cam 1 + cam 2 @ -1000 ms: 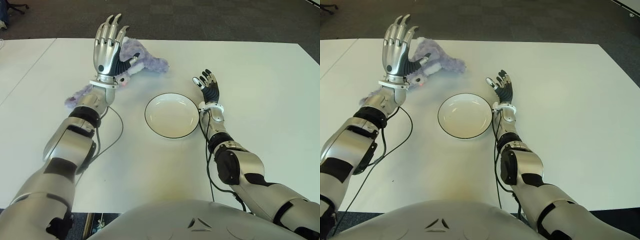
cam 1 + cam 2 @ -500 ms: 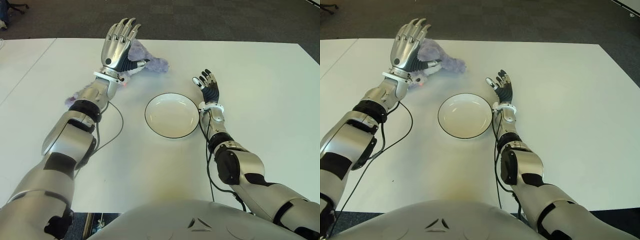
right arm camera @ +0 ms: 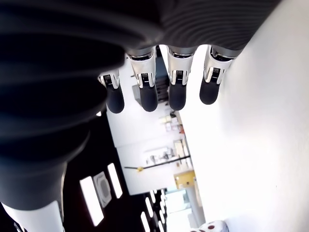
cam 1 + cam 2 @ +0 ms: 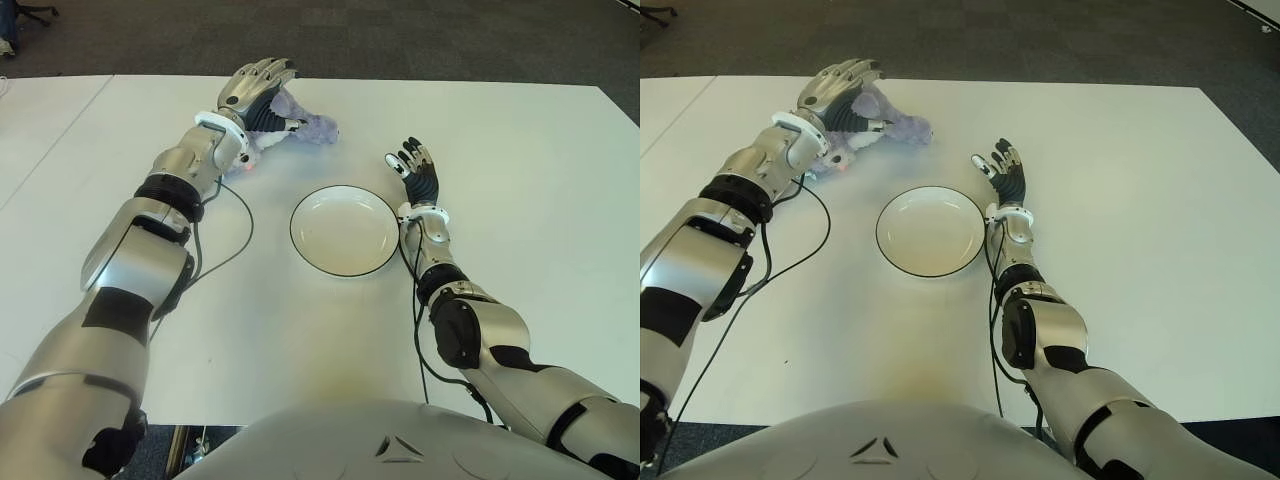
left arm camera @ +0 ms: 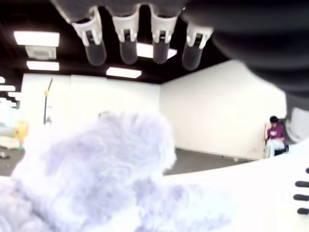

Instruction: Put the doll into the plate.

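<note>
I find the doll (image 4: 300,124) — a lilac plush — lying on the white table (image 4: 520,200) at the far left, well apart from the plate (image 4: 345,230), which sits nearer me and to its right. My left hand (image 4: 255,88) is directly over the doll's left part, fingers extended and spread above the fur; the left wrist view shows fingertips (image 5: 129,50) clear of the plush, nothing held. The doll's long axis appears to run left–right across the table, one end projecting rightward past the hand; I cannot tell which end is the head. My right hand (image 4: 415,168) shows just right of the plate, fingers open, empty. The left hand is plainly the nearer
</note>
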`<state>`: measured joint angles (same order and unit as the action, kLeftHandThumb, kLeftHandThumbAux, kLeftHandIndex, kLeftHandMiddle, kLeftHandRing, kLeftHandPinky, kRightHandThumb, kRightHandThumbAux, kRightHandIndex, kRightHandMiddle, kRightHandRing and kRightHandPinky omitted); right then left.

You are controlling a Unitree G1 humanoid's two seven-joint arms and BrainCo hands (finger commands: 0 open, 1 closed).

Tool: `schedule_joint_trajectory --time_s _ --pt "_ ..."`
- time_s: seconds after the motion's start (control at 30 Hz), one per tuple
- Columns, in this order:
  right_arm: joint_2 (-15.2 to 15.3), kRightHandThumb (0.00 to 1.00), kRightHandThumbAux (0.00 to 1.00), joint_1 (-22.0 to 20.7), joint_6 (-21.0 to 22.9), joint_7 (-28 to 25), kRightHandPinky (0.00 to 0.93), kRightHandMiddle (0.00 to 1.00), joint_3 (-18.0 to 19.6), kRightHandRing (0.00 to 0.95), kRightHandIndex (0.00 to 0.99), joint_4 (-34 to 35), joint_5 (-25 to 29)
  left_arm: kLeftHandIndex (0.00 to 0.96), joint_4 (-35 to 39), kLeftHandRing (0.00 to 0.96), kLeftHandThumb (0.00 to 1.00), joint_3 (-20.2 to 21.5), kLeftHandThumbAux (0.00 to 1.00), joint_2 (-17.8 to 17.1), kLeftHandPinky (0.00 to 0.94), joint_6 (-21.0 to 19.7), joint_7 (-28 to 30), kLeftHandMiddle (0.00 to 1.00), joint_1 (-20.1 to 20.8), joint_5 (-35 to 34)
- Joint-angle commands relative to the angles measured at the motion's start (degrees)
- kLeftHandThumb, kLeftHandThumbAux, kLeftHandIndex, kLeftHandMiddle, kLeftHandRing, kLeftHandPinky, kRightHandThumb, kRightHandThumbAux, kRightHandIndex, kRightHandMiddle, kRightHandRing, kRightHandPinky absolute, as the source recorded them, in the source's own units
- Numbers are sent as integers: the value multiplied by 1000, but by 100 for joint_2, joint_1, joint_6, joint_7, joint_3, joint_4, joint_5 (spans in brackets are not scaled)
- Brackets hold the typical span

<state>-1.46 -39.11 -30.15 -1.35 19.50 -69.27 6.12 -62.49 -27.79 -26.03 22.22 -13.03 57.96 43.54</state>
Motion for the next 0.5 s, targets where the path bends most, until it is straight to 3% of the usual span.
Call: schedule_joint_trajectory --time_s 0.03,0.23,0.5 --pt "-140 0 771 1018 751 10 103 119 213 91 133 -748 182 42 -278 0 113 -65 372 171 0 -315 1714 0 363 -238" --pt "-113 0 772 1007 834 -42 98 118 280 88 133 -758 214 16 -289 0 92 -100 387 235 0 -471 2456 0 465 -292" --pt "-92 0 765 990 939 -81 115 120 394 96 127 -767 290 8 -344 0 91 -223 396 325 0 -731 2584 0 486 -129"
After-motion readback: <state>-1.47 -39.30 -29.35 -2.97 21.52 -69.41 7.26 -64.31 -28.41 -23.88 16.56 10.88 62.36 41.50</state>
